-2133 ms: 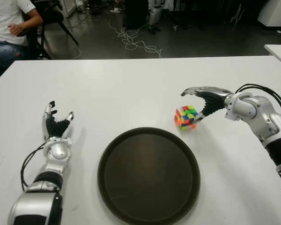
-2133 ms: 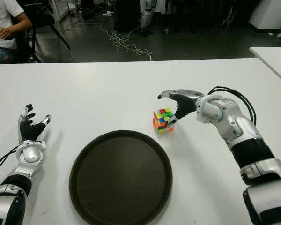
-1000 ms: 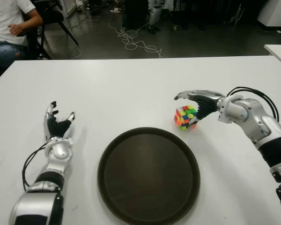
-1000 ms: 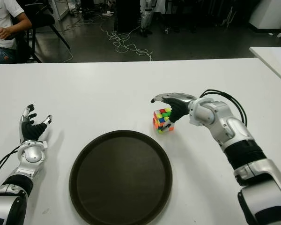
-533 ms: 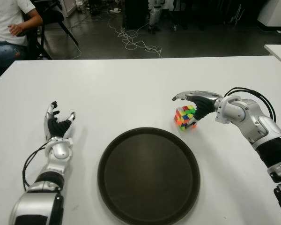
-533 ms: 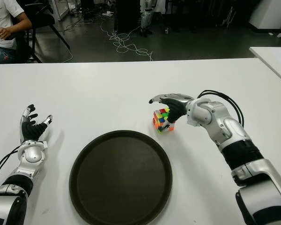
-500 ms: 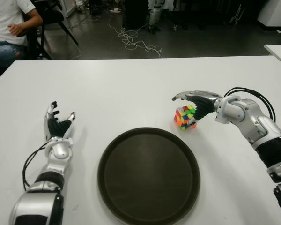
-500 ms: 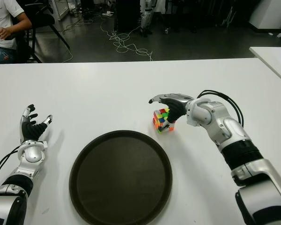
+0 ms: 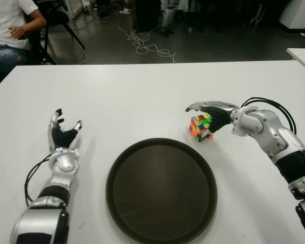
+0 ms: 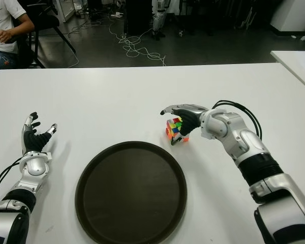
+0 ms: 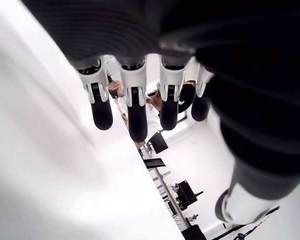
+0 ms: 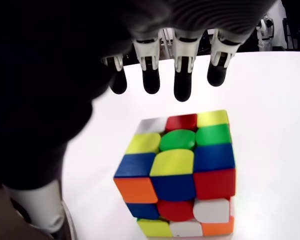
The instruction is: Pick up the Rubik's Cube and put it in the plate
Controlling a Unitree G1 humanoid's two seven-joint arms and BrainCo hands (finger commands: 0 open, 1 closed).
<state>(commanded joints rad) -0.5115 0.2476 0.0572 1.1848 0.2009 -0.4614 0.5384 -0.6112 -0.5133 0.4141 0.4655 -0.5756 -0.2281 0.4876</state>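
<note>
Your right hand is arching over the one Rubik's Cube, fingers spread and not yet gripping it. The cube is sitting on the table just left of the palm, just beyond the far right rim of the one plate. Your left hand is idling, fingers spread, far left.

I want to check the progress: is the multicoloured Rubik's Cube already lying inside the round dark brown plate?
No, the multicoloured Rubik's Cube stands on the white table just beyond the round dark brown plate's rim, under the right hand.
</note>
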